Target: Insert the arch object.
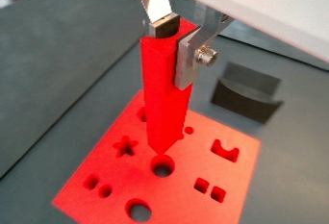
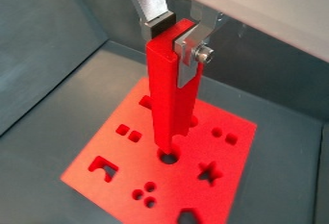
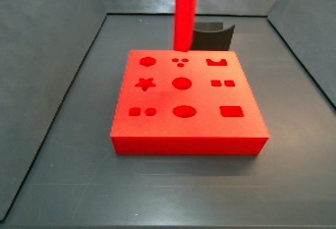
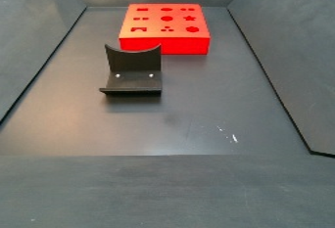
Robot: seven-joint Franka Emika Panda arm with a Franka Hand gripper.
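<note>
The end effector (image 1: 178, 37) is gripping the arch object (image 1: 164, 93), a slim red bar, by its upper end and holding it upright above the red board (image 3: 197, 120) on the dark tabletop (image 4: 197, 114). The bar's long axis is running vertically, lower end pointing down over a round hole (image 2: 168, 157). Pickup appears done; lowering into a hole seems to be remaining.
</note>
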